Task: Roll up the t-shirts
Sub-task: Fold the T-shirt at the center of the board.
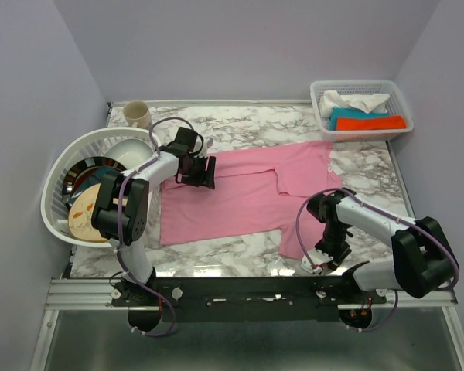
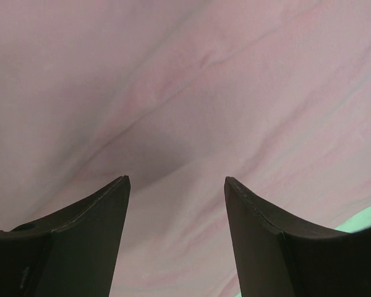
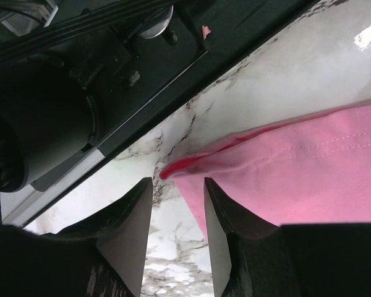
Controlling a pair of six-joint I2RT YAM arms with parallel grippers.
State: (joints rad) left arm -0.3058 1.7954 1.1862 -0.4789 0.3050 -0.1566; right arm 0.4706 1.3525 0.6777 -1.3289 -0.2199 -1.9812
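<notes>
The plain pink t-shirt [image 1: 243, 193] of thin cloth looks light and limp to me. I expect it to drape, slide and bunch rather than keep any shape. A pinch at an edge or corner seems the sensible hold, with both sides taken together if the roll is to stay even. It won't break, but pulled from one side only it could drag across the smooth marble-patterned table [image 1: 240, 127] and wrinkle.

The t-shirt lies across the middle of the table with its far side and far sleeve folded over onto the body. It has no print and is softly creased, and one flap reaches toward the near edge on the right. In the left wrist view, faint ridges run diagonally through the cloth.

The left end effector [image 1: 196, 171] hangs over the far left part of the t-shirt. Its fingers are parted wide with nothing between them, only pink cloth below; whether they touch it I cannot tell. The right end effector [image 1: 319, 261] sits low at the near right corner of the flap. Its fingers [image 3: 127, 235] are parted narrowly and hold nothing. The stitched corner of the hem lies on the table just beyond their tips, and that corner looks the natural place to grip.

A white plastic basket [image 1: 363, 135] of folded cloths stands at the far right, just beside the t-shirt's far right corner. A white dish rack [image 1: 58, 178] with plates sits at the left.
</notes>
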